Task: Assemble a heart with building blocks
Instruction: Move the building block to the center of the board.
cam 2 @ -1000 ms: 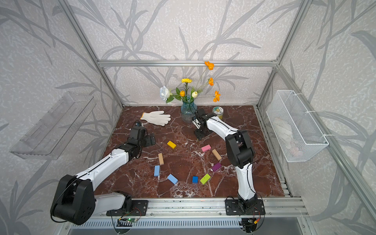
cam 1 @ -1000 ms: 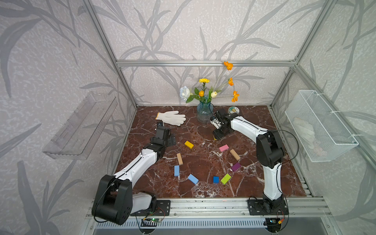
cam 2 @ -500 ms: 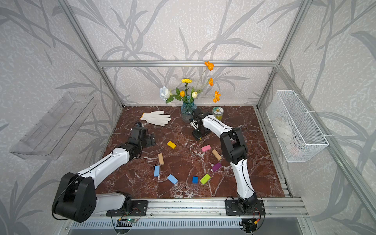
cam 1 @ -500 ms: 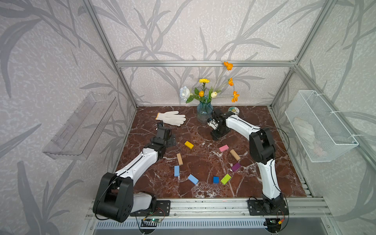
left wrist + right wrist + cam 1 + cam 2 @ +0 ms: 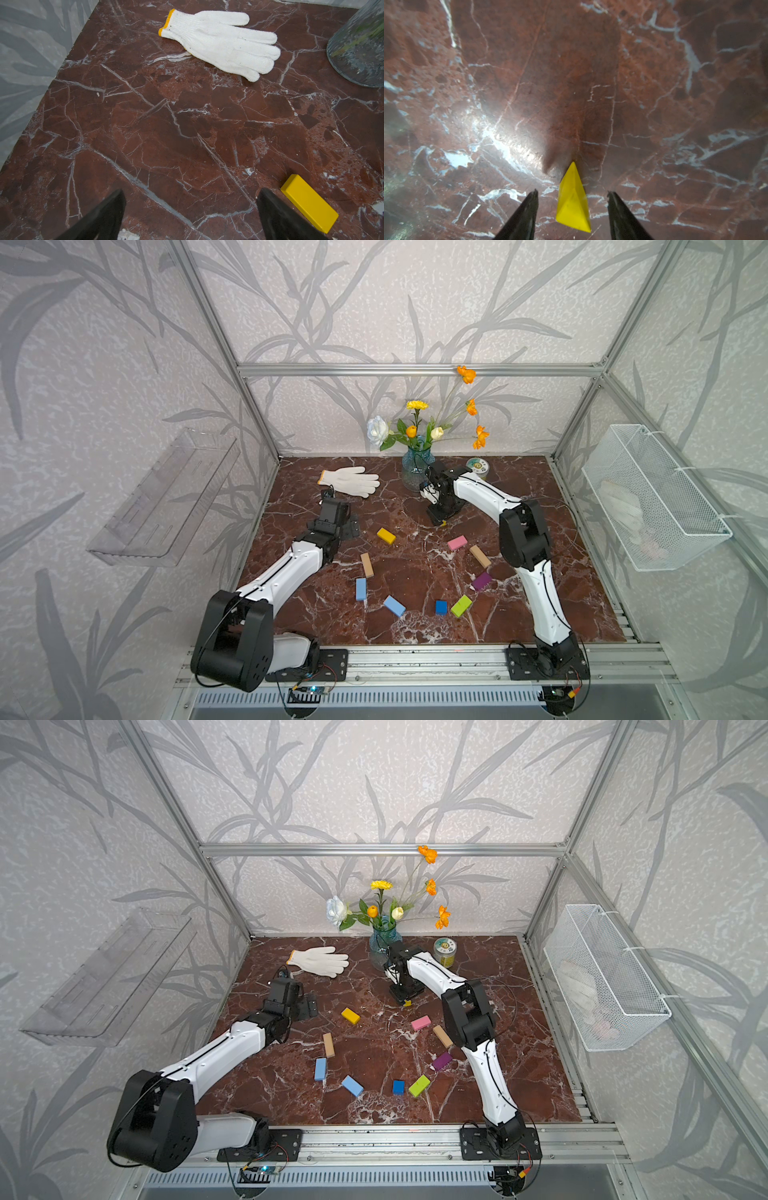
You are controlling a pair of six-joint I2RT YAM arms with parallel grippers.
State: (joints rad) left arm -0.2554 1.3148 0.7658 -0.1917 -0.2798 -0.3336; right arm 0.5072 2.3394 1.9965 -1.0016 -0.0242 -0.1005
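Right side: my right fingers (image 5: pixel 439 517) pointing down at tabletop (image 5: pixel 511 608), just in front of vase (image 5: pixel 417 466). Standing partly apart, gripping nothing. Yellow wedge (image 5: pixel 573 199) lying on tabletop between my two tips, gap showing either side, neither tip touching it.

Left side: my left fingers (image 5: pixel 350 526) standing wide, empty, well above tabletop. Yellow brick (image 5: pixel 309 204) lying just beside one tip, not touching.

Others lying apart in loose ring: pink brick (image 5: pixel 457 543), purple brick (image 5: pixel 482 580), lime brick (image 5: pixel 461 606), dark blue brick (image 5: pixel 441 607).
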